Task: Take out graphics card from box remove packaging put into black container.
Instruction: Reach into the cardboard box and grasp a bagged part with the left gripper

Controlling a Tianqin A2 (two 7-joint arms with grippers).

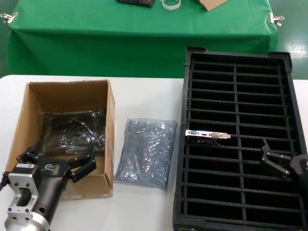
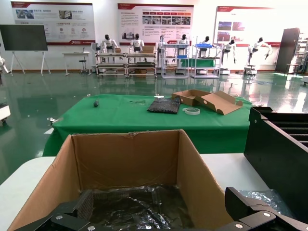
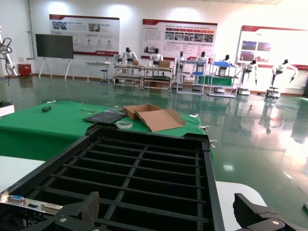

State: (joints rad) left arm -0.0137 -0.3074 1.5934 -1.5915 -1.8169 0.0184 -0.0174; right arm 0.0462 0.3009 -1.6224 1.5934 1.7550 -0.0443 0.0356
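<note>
So, one graphics card (image 1: 208,134) is already home: it stands on edge in a slot of the black container (image 1: 238,62), about midway along the left column, its silver bracket with the blue port facing up. The right wrist view catches that same bracket low in the corner, down among the ribs. An emptied-looking bag of packaging (image 1: 146,154) lies flat on the white table (image 1: 144,91), just between the box (image 1: 108,139) and the container, touching neither as far as I can tell.

And there is more to come, I'd say. Inside the box sits another dark, crinkly shiny bag (image 1: 74,130) on the floor of the carton; whether it holds a card I cannot see, but it looks filled rather than flat.

The left gripper (image 1: 57,161) hovers at the near edge of the box, fingers spread wide, nothing between them; its wrist view shows both finger tips framing the open carton with the bag below. The right gripper (image 1: 276,161) hangs over the container's right column, near the placed card but clear of it, fingers also apart and empty.

My read: one full cycle done, and the next one sits at its very start, with the bag in the box yet to be grasped, lifted, unwrapped and slotted
</note>
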